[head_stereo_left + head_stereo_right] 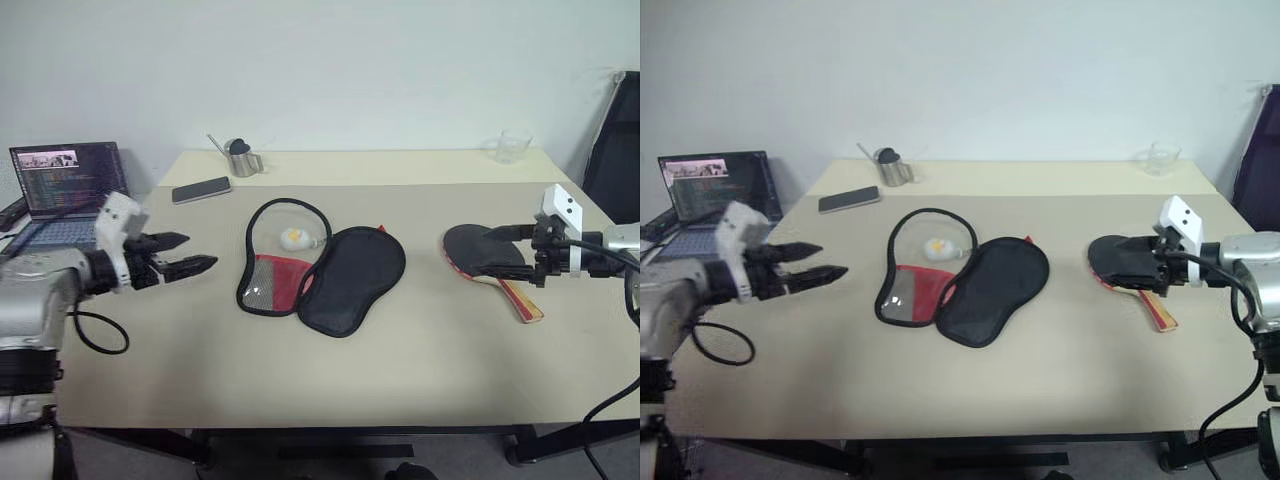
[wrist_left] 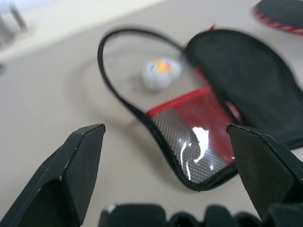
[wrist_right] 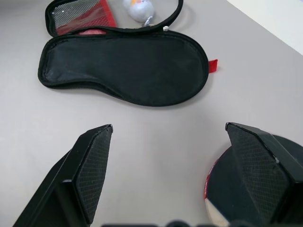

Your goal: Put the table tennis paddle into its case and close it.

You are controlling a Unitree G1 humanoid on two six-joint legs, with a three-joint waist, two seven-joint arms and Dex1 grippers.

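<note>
The case [image 1: 322,270] lies unzipped in the middle of the table, its black flap [image 3: 124,66] folded out to the right. Its red part with the mesh pocket [image 2: 191,135] lies to the left, and a small white-yellow charm [image 1: 293,238] rests inside the zip loop. The table tennis paddle [image 1: 482,250] lies flat at the table's right, black face up, with its tan handle [image 1: 524,301] pointing toward the front edge. My right gripper [image 1: 506,252] hovers open just over the paddle's face. My left gripper [image 1: 190,254] is open above the table, left of the case and apart from it.
A dark smartphone [image 1: 201,189] and a metal cup [image 1: 241,159] lie at the back left of the table [image 1: 400,380]. A clear glass [image 1: 513,146] stands at the back right. An open laptop [image 1: 70,180] sits off the left side, and a black chair [image 1: 614,140] at the far right.
</note>
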